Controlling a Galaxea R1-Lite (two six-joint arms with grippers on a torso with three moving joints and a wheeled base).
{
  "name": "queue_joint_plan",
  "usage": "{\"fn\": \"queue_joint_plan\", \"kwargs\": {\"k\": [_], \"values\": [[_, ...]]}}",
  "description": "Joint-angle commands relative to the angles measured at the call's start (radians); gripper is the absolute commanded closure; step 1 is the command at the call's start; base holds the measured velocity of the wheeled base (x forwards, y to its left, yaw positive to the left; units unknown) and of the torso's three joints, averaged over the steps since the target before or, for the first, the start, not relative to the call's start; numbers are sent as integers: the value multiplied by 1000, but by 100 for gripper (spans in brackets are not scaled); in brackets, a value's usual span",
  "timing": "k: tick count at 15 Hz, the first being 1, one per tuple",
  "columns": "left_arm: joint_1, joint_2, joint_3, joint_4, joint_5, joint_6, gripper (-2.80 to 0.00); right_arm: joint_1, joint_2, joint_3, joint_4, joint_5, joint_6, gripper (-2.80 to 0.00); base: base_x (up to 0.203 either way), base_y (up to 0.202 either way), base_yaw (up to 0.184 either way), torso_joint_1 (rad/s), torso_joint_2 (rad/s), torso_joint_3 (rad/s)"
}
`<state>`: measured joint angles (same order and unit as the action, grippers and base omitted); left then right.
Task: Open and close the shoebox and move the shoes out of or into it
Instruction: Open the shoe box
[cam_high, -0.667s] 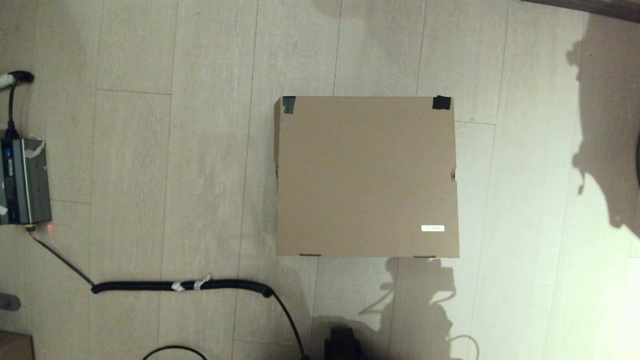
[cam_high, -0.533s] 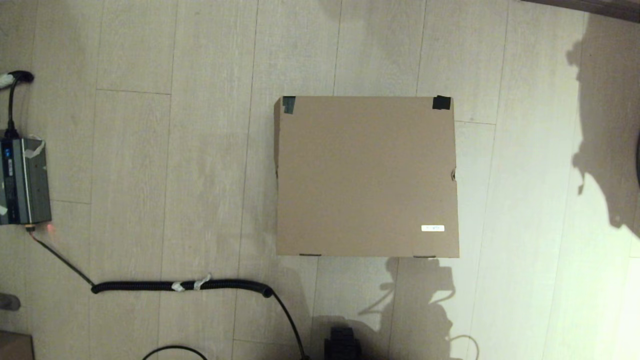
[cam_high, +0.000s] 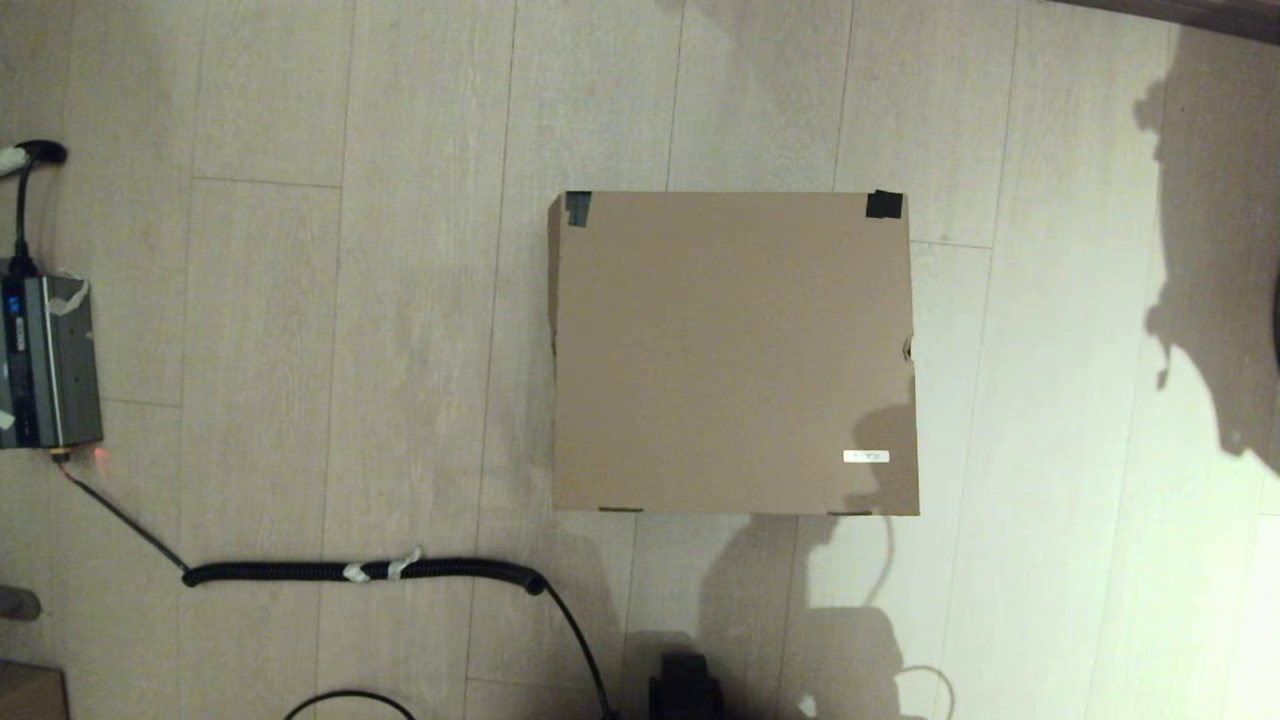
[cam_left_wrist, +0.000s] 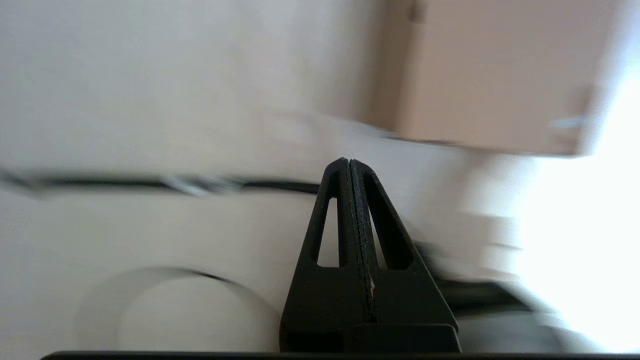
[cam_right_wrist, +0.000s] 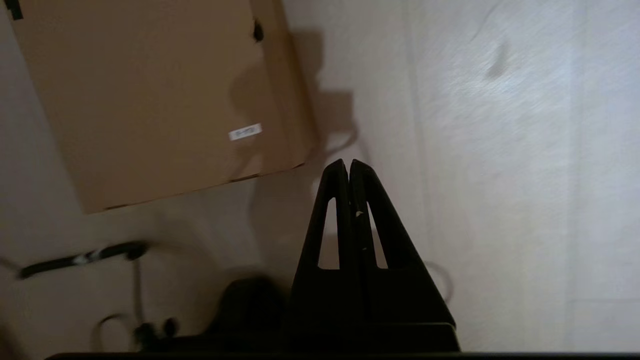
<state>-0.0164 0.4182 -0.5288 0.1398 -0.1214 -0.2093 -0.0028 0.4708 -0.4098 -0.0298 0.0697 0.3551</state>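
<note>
Nearest to me are my 2 pincers, neither of them over the box yet. My right pincer (cam_right_wrist: 349, 167) has its fingers pressed together with nothing between them, and it hangs above bare floor (cam_high: 1050, 400). From its tip the shoebox (cam_right_wrist: 150, 100) lies just ahead and off to one side, with the near corner of the lid and the small white label (cam_right_wrist: 245, 132) closest to it. My left pincer (cam_left_wrist: 348, 165) is also closed and empty, and from it the shoebox (cam_left_wrist: 495, 75) sits further ahead, beyond a black coiled cable (cam_left_wrist: 210, 184) that crosses between them. I judge the right arm the nearer of the 2, so the first reach at the lid looks like its job.

From the head camera the shoebox (cam_high: 732, 352) rests flat on the floor with its lid down all the way round. Its sides look almost equal, so I cannot call a long axis from above. The 2 dark tape patches (cam_high: 883, 205) mark the far corners, which suggests the hinge runs along that far edge and the free edge faces my pincers. The move I expect is to get a fingertip under that near edge and lift away from me.

With the lid shut I cannot see inside, and no shoes are in view anywhere on the floor. A grey power unit (cam_high: 45, 360) lies well off to the left.
</note>
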Motion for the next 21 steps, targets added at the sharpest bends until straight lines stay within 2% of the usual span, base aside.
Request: {"fn": "queue_joint_plan", "kwargs": {"k": [1, 2, 3, 5, 7, 10, 11, 12, 14, 15, 19, 21], "values": [[-10, 342, -79, -16, -115, -185, 0, 0, 345, -55, -38, 60, 86, 0, 0, 0, 0, 0, 0, 0], [-13, 449, -75, -71, -225, -305, 0, -2, 471, -61, -101, 123, 137, 0, 0, 0, 0, 0, 0, 0], [-14, 536, -46, -167, -304, -389, 0, -4, 575, -54, -170, 173, 172, 0, 0, 0, 0, 0, 0, 0], [-17, 703, 78, -496, -420, -524, 0, -6, 782, -23, -311, 262, 219, 0, 0, 0, 0, 0, 0, 0], [-20, 877, 178, -765, -494, -596, 0, -8, 984, 12, -462, 329, 240, 0, 0, 0, 0, 0, 0, 0], [-31, 1129, 249, -1121, -541, -654, 0, -11, 1222, 84, -864, 433, 263, 0, 0, 0, 0, 0, 0, 0], [-37, 1187, 256, -1241, -555, -701, 0, -22, 1272, 104, -999, 474, 273, 0, 0, 0, 0, 0, 0, 0], [-42, 1223, 254, -1306, -576, -750, 0, -53, 1298, 108, -1059, 530, 284, 0, 0, 0, 0, 0, 0, 0], [-43, 1315, 237, -1353, -612, -763, 0, -118, 1362, 74, -1070, 636, 281, 0, 0, 0, 0, 0, 0, 0], [-44, 1373, 228, -1391, -620, -755, 0, -135, 1388, 48, -1075, 663, 279, 0, 0, 0, 0, 0, 0, 0], [-65, 1578, 177, -1580, -630, -722, 0, -139, 1477, 15, -1165, 680, 276, 0, 0, 0, 0, 0, 0, 0], [-97, 1591, 146, -1597, -629, -719, 0, -135, 1538, 0, -1236, 726, 279, 0, 0, 0, 0, 0, 0, 0]]}}
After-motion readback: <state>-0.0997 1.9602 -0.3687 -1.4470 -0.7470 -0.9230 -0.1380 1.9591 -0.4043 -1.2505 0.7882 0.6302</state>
